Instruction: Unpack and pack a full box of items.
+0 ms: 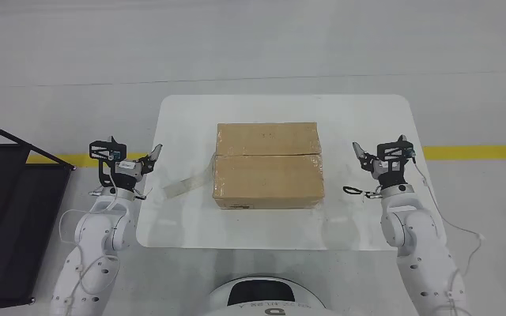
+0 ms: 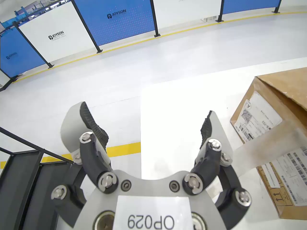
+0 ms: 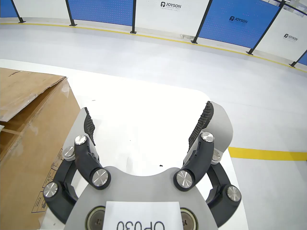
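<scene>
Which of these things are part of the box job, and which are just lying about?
For the job: the cardboard box on the white table; the loose tape strip trailing from its side; the left gripper and right gripper, both open.
Just lying about: the black rack beside the table; the yellow floor line; the fence panels.

We see a tan cardboard box point(image 1: 269, 164) with white, black-barcoded labels point(image 2: 260, 117), on a glossy white table point(image 1: 190, 118), a yellow floor line point(image 1: 466, 152) at three o'clock, our left gripper point(image 2: 146, 107) silver-grey with black knurled pads point(image 2: 94, 124), blue and white dotted fence panels point(image 3: 100, 3)
</scene>
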Controlling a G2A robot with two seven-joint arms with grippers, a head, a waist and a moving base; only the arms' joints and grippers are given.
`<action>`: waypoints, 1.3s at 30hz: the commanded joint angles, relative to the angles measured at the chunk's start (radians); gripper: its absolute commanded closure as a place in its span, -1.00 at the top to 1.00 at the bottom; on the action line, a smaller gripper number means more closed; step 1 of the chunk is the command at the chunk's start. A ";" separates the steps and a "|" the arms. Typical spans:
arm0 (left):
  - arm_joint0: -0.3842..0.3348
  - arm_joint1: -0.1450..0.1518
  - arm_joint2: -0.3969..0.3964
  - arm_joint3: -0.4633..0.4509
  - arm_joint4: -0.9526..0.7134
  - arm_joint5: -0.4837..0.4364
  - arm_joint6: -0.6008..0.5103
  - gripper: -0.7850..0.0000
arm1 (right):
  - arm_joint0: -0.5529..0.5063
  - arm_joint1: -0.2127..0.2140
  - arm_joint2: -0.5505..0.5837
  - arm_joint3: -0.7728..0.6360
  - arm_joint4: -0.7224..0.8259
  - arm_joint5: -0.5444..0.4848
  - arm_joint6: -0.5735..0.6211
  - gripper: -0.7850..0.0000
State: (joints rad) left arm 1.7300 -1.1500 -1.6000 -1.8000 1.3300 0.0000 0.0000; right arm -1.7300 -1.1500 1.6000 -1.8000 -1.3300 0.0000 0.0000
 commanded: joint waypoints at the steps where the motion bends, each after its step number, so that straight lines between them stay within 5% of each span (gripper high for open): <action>1: 0.000 0.000 0.000 0.000 0.000 0.000 0.000 1.00 | 0.000 0.000 0.000 0.000 0.000 0.000 0.000 1.00; 15: 0.000 0.000 0.000 0.000 0.000 0.000 0.000 1.00 | -0.001 0.000 -0.002 0.001 0.003 -0.008 0.002 1.00; 24: 0.000 0.000 0.000 0.000 0.000 0.000 0.000 1.00 | 0.020 0.009 0.025 -0.034 0.129 -0.238 0.140 1.00; 39: 0.000 0.000 0.000 0.000 0.000 0.000 0.000 1.00 | 0.092 0.010 -0.043 0.041 0.129 -0.333 0.262 1.00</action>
State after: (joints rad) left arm 1.7300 -1.1500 -1.6000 -1.8000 1.3300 0.0000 0.0000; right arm -1.6363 -1.1405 1.5547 -1.7587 -1.2221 -0.3109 0.2626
